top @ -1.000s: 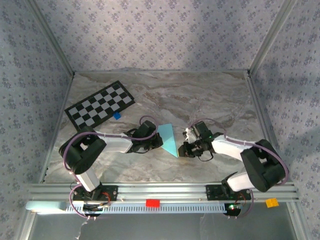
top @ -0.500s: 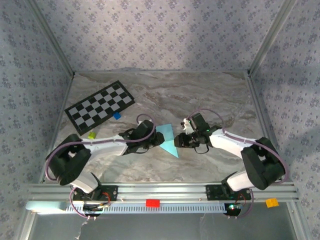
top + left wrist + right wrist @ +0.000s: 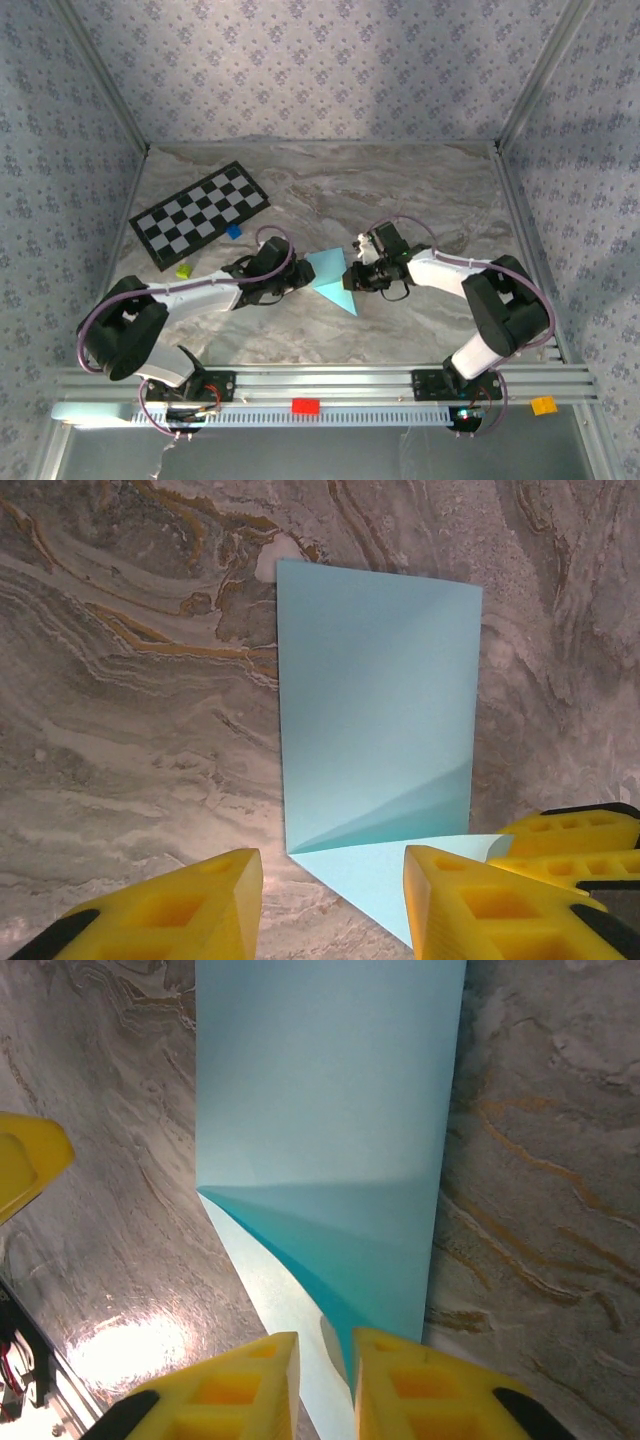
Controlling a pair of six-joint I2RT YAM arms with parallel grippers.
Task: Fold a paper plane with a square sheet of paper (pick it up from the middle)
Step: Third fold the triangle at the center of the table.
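The square sheet of paper (image 3: 330, 276), light sky-blue, lies on the marble table folded into a wedge with its point toward the near edge. My left gripper (image 3: 297, 276) is at its left edge and my right gripper (image 3: 352, 277) at its right edge. In the left wrist view the paper (image 3: 375, 700) has a flap lifted, and my left gripper (image 3: 333, 865) stands open around the flap's corner. In the right wrist view the raised flap of the paper (image 3: 330, 1110) runs into the narrow gap of my right gripper (image 3: 327, 1345). It touches the right finger (image 3: 420, 1380) only.
A black-and-white checkerboard card (image 3: 200, 212) lies at the back left. A small blue block (image 3: 234, 231) and a small yellow-green block (image 3: 183, 269) sit near it. The aluminium rail (image 3: 330, 385) at the near edge carries a red block (image 3: 305, 406) and an orange block (image 3: 543, 405).
My left gripper has opened and its arm has risen and drawn back to the left. My right gripper has moved left to the paper's edge, and its jaws widened, then narrowed. A flap of the paper has lifted.
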